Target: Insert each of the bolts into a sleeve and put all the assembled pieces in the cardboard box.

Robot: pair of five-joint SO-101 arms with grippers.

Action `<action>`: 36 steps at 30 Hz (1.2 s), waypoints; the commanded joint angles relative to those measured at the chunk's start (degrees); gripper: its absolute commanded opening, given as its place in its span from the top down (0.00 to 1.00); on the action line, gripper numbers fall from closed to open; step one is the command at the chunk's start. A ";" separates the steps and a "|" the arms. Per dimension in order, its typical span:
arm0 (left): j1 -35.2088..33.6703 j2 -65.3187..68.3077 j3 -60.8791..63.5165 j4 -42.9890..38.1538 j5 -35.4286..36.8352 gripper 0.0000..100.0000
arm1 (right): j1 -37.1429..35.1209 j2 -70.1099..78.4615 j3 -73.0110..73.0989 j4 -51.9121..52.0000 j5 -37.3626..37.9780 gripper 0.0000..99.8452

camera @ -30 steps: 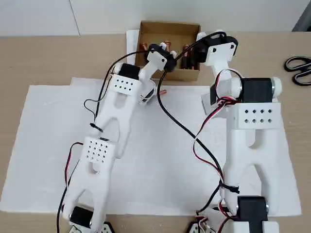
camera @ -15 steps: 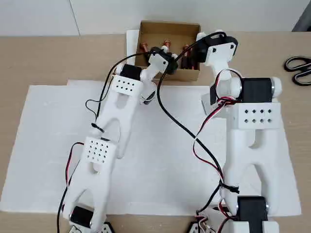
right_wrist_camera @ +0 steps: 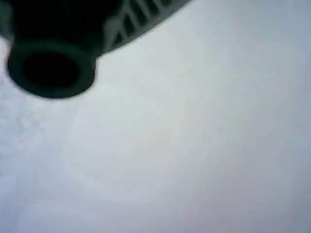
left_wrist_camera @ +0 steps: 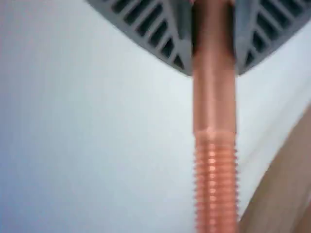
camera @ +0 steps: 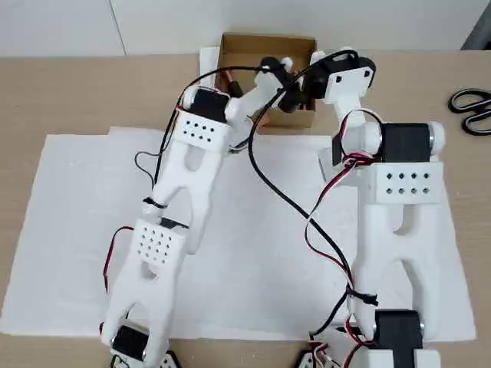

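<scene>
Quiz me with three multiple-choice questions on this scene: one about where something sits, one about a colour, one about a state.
1. The scissors lie: A) in the cardboard box; B) in a gripper; C) on the bare table.
2. The sleeve in the right wrist view is: A) black; B) copper; C) white.
3. The left gripper is: A) open and empty; B) shut on a bolt; C) shut on the scissors.
Answers: 1 C, they rest on wood near the edge; 2 A, its tube is dark all round; 3 B, both fingers press the copper shank.
</scene>
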 commanded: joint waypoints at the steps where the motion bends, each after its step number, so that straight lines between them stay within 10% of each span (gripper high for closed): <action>1: -2.64 -8.44 4.79 1.14 -12.48 1.00 | 2.15 -2.51 -0.26 -0.57 0.53 1.00; 22: -8.62 -46.86 65.10 1.14 -38.07 0.99 | 4.00 -2.59 -0.53 -0.57 0.53 1.00; 36: -8.53 -40.44 67.30 -2.73 -53.71 0.99 | 3.65 -2.68 -0.53 -0.31 0.44 1.00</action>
